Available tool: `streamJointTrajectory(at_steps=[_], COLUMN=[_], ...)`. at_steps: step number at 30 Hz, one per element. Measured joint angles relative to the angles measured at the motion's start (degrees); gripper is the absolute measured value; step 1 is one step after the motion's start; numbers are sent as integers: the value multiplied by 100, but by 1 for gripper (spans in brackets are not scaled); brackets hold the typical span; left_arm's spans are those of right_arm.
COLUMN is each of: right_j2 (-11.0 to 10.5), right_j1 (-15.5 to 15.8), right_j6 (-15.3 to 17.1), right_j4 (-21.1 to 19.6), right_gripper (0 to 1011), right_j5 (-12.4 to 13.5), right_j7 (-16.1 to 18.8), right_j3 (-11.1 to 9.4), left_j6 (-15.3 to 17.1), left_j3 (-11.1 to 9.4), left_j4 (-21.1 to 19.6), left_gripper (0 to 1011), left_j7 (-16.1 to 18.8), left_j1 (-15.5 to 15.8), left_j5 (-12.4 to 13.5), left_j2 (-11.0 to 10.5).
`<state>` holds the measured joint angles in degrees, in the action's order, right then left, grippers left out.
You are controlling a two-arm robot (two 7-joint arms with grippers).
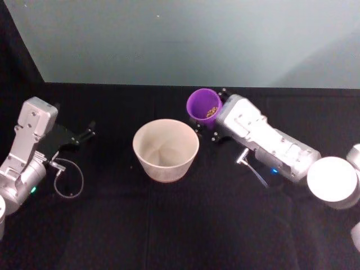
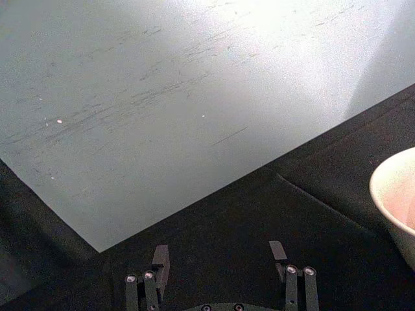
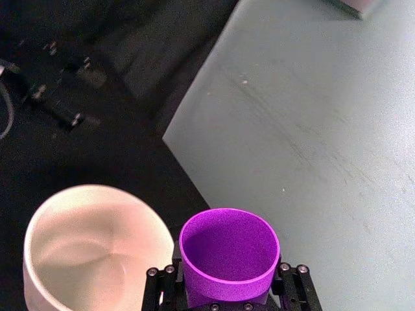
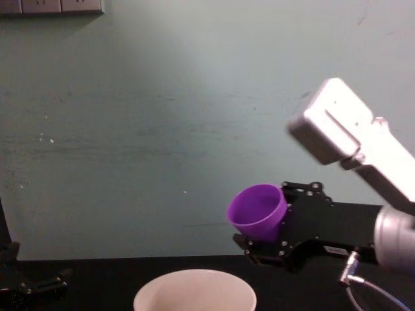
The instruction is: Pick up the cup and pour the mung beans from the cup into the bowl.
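the right gripper (image 3: 227, 295) is closed around the lower part of the purple cup (image 3: 228, 249), one finger on each side, and holds it off the table. in the chest view the cup leans with its mouth turned toward the bowl (image 4: 194, 285), up above the bowl's rim and off to its right. the head view shows the beans (image 1: 212, 112) lying low inside the cup, and the bowl (image 1: 166, 163) looks empty, so i judge the pour has barely begun.

to do it well, bring the cup's lip over the middle of the bowl before tipping more, since it sits at the far right edge now. then roll the wrist slowly and keep the lip low, so the small beans slide instead of bouncing out. the cup is smooth and tapered, so the grip should stay firm.

the left gripper (image 2: 219, 259) hovers a little above the black table (image 1: 169, 230) with its fingers wide and nothing between them, well apart from the bowl.
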<state>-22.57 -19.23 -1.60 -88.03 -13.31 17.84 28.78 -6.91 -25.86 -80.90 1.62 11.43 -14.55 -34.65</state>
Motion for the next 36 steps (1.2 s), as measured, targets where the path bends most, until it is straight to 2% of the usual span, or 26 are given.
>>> streamJointTrajectory(at_steps=[5,6,7,8,14,15,18,19,23,24,25,28,31,32,36], right_j2=[-9,-9,18,18,84,84,100,105,122,128,128,126,124,124,129], right_j1=[-299,-299,-408,-408,-659,-659,-734,-763,-811,-825,-825,-850,-864,-864,-865], right_j6=[165,165,217,217,376,376,468,534,669,713,713,742,741,741,741], right_j4=[1,1,37,37,100,100,102,99,97,100,100,129,156,156,177], right_gripper=[723,723,724,724,723,723,723,723,723,723,724,724,723,723,724], right_j5=[-581,-581,-785,-785,-1421,-1421,-1729,-1905,-2350,-2542,-2542,-3026,-3326,-3326,-3608], right_j7=[195,195,260,260,350,350,354,354,292,236,236,25,-91,-91,-138], right_j3=[291,291,396,396,686,686,806,875,1032,1099,1099,1272,1377,1377,1439], left_j6=[0,0,0,0,0,0,0,0,0,0,0,0,0,0,0], left_j3=[0,0,0,0,0,0,0,0,0,0,0,0,0,0,0], left_j4=[0,0,0,0,0,0,0,0,0,0,0,0,0,0,0], left_gripper=[1000,1000,1000,1000,1000,1000,1000,1000,1000,1000,1000,1000,1000,1000,1000], left_j7=[0,0,0,0,0,0,0,0,0,0,0,0,0,0,0], left_j1=[0,0,0,0,0,0,0,0,0,0,0,0,0,0,0], left_j5=[0,0,0,0,0,0,0,0,0,0,0,0,0,0,0], left_j2=[0,0,0,0,0,0,0,0,0,0,0,0,0,0,0])
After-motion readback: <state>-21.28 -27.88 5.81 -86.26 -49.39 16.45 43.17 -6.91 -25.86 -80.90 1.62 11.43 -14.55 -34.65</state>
